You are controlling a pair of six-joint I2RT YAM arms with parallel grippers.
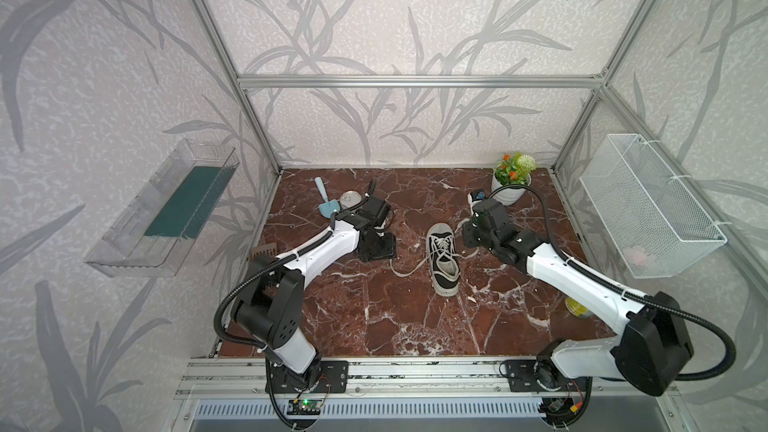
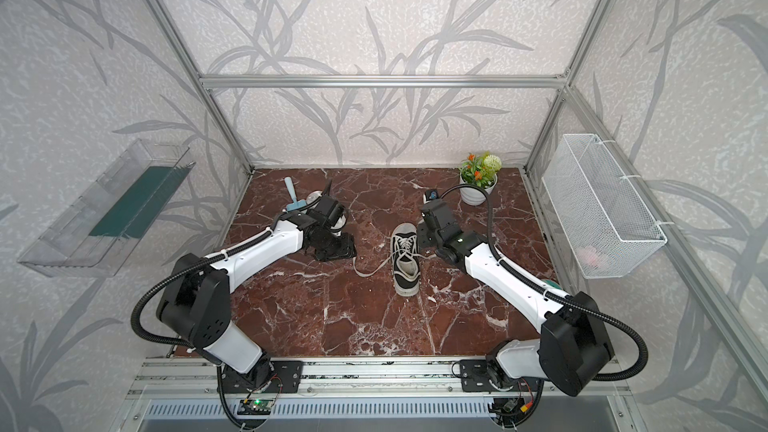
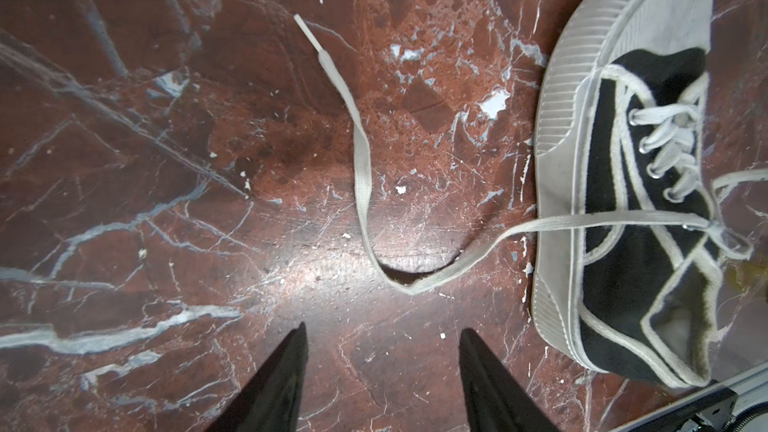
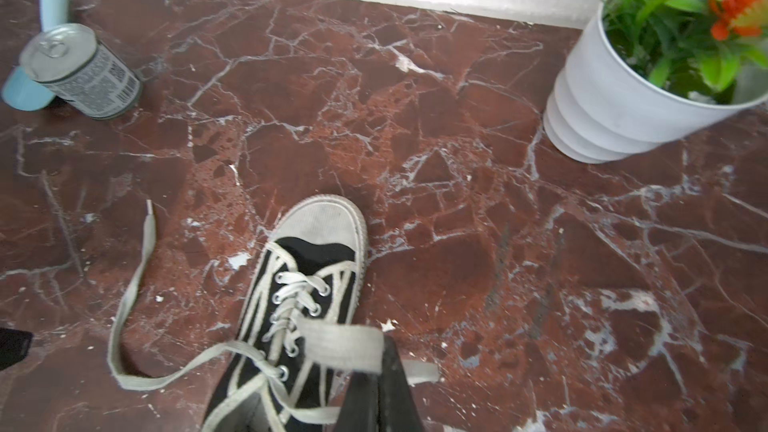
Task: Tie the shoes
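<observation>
A black canvas shoe (image 1: 444,259) (image 2: 405,259) with a white sole and toe cap stands mid-table, toe toward the back wall. One white lace (image 3: 361,168) lies loose on the marble in a bend left of the shoe (image 3: 636,201). My left gripper (image 3: 384,330) hovers open near that bend, nothing between its fingers; in a top view the left gripper (image 1: 380,249) is left of the shoe. My right gripper (image 4: 388,340) is shut on the other lace (image 4: 340,344), lifted beside the shoe (image 4: 307,284). In a top view the right gripper (image 1: 467,238) sits right of the toe.
A potted plant (image 1: 509,191) stands at the back right. A tin can (image 1: 349,200) and a blue scoop (image 1: 325,201) are at the back left behind the left arm. A wire basket (image 1: 648,205) hangs on the right wall and a clear tray (image 1: 166,209) on the left wall.
</observation>
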